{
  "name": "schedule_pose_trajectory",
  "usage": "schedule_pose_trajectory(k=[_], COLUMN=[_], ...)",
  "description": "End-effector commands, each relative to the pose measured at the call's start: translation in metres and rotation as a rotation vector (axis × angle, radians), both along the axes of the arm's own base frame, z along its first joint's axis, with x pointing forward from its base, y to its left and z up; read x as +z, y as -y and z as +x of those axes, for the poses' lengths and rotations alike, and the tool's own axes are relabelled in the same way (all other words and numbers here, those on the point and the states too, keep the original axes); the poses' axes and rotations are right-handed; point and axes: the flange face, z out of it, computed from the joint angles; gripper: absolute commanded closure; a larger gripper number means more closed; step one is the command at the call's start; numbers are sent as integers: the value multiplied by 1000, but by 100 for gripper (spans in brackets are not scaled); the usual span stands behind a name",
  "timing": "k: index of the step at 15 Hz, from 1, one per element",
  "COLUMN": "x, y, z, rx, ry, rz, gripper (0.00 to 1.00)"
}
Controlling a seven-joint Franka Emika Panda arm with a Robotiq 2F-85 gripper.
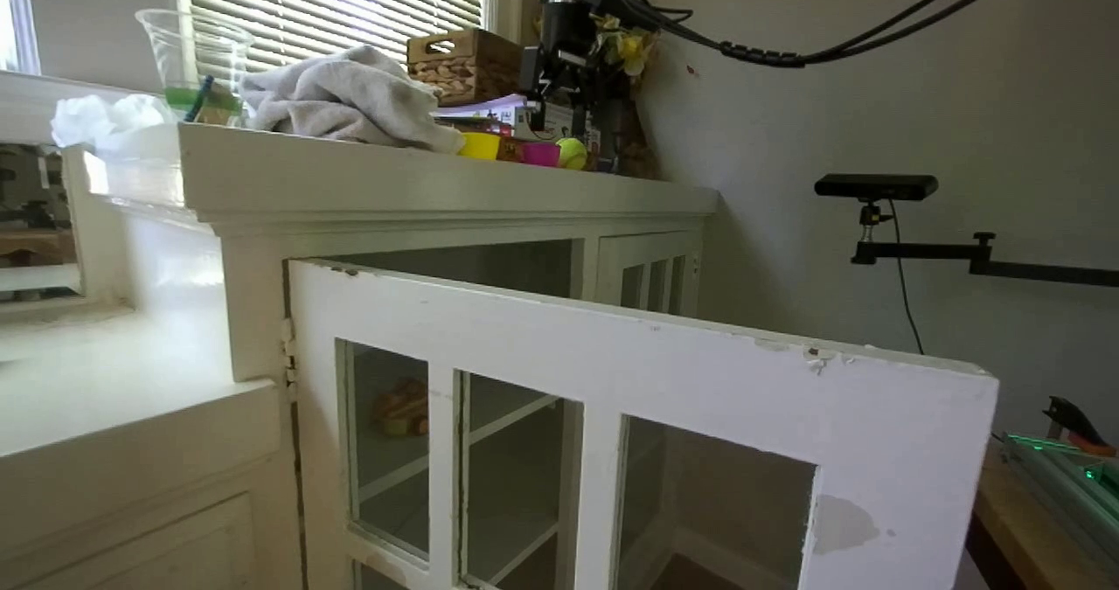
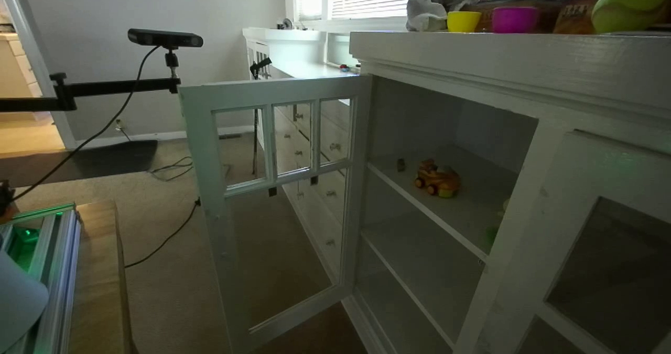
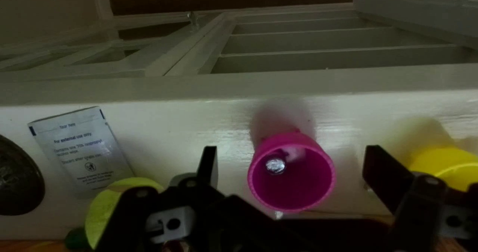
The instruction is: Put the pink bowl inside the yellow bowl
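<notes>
The pink bowl (image 1: 540, 154) stands upright near the front edge of the cabinet top, and it also shows in an exterior view (image 2: 515, 20). In the wrist view the pink bowl (image 3: 291, 188) is seen from above, with a small shiny silver spot inside. The yellow bowl (image 1: 480, 145) stands beside it with a gap; it shows in an exterior view (image 2: 463, 21) and partly behind a finger in the wrist view (image 3: 446, 162). My gripper (image 1: 558, 125) is open and empty above the pink bowl. In the wrist view the fingertips (image 3: 291, 149) are on both sides of it, apart from it.
A tennis ball (image 1: 573, 154) sits on the far side of the pink bowl from the yellow bowl. A white packet (image 3: 82, 151) lies near it. A towel (image 1: 350, 96), a wicker basket (image 1: 468, 65) and yellow flowers (image 1: 631, 51) are close by. The cabinet door (image 1: 656, 336) stands open below.
</notes>
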Motion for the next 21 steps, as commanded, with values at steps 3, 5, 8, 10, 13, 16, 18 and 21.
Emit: schedule_pose_trajectory(k=[3, 5, 8, 10, 13, 16, 18, 21], x=[-7, -11, -13, -14, -15, -18, -19, -18], y=[9, 12, 13, 14, 15, 15, 15, 15], z=[24, 29, 34, 37, 41, 42, 42, 41], rx=[-38, -40, -37, -36, -35, -39, -40, -40], ry=[-20, -28, -38, -39, -35, -37, -44, -47], rz=[48, 62, 66, 66, 67, 68, 72, 75], gripper=[0, 0, 0, 0, 3, 30, 46, 63])
